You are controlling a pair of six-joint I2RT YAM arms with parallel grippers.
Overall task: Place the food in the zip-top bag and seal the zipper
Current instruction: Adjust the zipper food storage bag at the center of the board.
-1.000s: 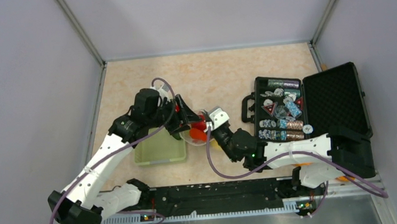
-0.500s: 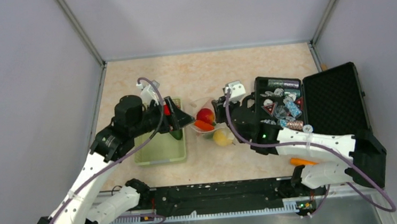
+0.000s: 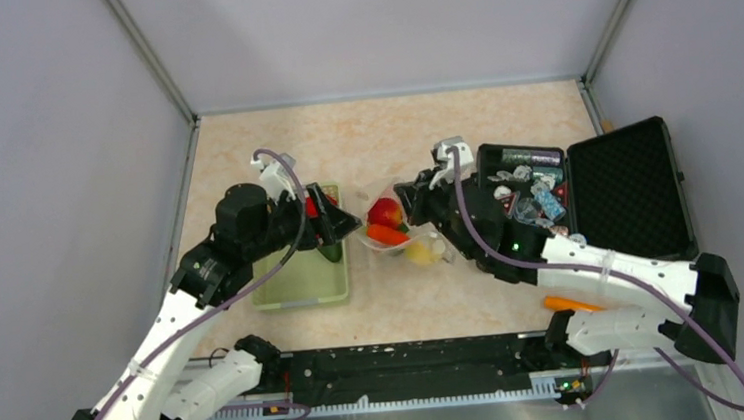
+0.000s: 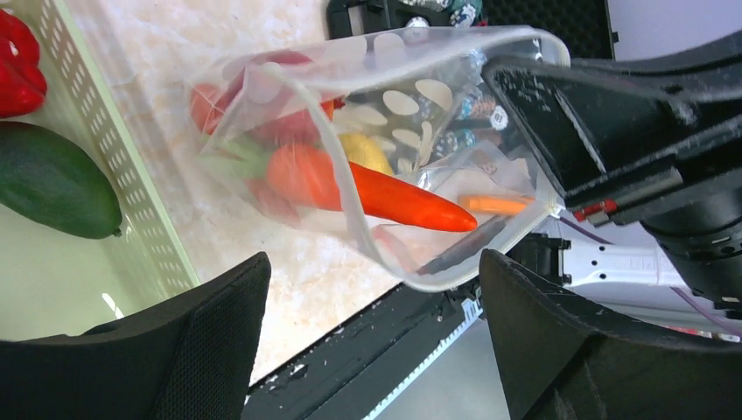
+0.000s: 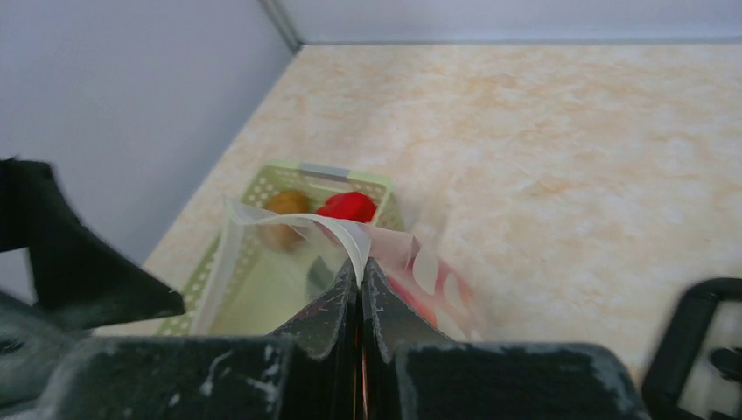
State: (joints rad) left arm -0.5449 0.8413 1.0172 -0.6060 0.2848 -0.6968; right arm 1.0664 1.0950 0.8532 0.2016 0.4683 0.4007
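several foods [image 4: 306, 175] sit in the unsealed bag [image 4: 411, 96], pinched by the right claw [image 5: 360, 289]; left claw [image 4: 376, 293] spread, empty. still out: pepper [image 4: 17, 61], green piece [image 4: 52, 192] in the left basket [image 3: 299, 294], near-right carrot [image 3: 571, 304].

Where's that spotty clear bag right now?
Overhead, the bag is mid-table between the green basket and the black case, its edge pinched by the right fingers.
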